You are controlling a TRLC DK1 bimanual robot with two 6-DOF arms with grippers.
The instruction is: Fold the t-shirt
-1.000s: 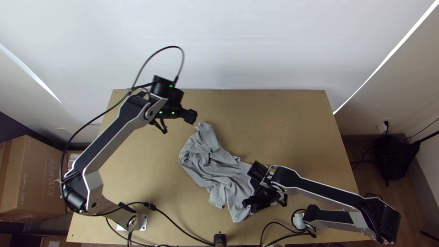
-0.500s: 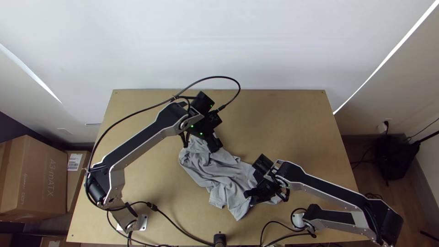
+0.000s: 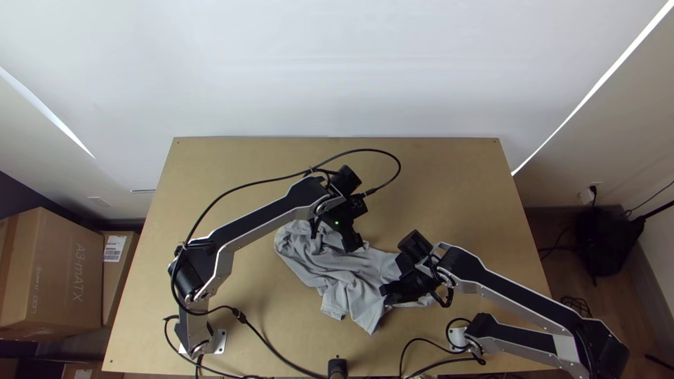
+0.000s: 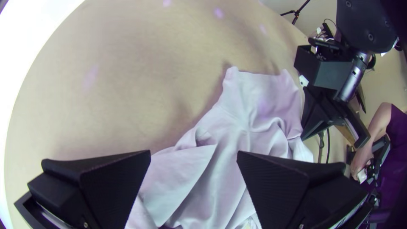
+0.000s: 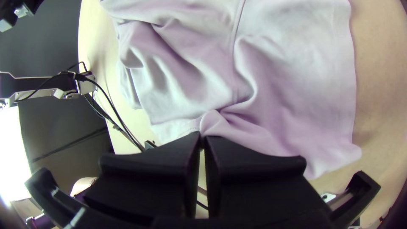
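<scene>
T-shirt (image 3: 337, 270) lay rumpled across middle of table (image 3: 435, 182). Right gripper (image 5: 202, 136) was closed on an edge at its right end, probably anchoring it for straightening. Left gripper (image 4: 193, 156) hung wide open, empty, over far side, likely for a second grip.

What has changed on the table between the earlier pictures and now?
The left black gripper has moved right and towards the near edge; it is now over the bunched grey fabric t-shirt, jaws apart. The right black gripper has shifted slightly away from that edge, drawing the cloth's near corner along. The shirt's left side stayed put.
</scene>
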